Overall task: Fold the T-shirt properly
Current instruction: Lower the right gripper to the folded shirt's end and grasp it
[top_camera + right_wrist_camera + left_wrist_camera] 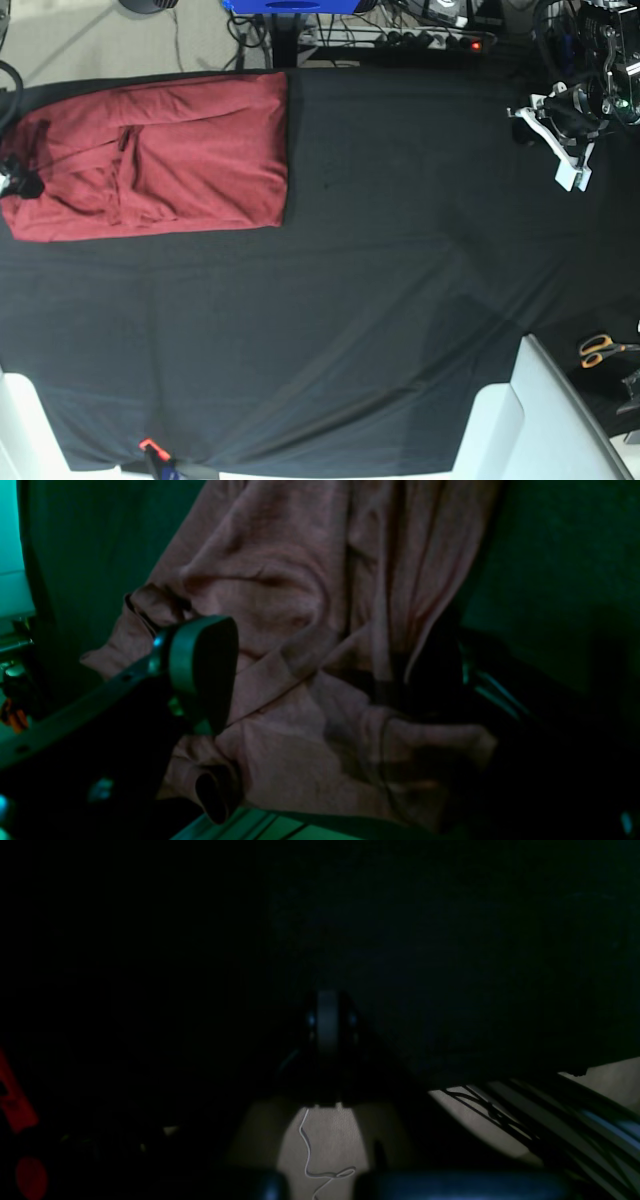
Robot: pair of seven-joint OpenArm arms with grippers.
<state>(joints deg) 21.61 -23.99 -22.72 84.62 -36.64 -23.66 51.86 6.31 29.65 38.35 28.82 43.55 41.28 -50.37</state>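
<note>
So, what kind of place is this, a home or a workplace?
Most likely a robotics lab, not a home: a black cloth covers a large work table, a power strip with cables lies on the floor behind, and scissors sit beside the table.

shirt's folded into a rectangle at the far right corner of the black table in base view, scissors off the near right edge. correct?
Wrong side. In the base view the folded T-shirt lies at the far left corner of the black table cover, not the far right. The rest holds: it is folded into a rough rectangle, and the scissors sit off the near right edge.
</note>
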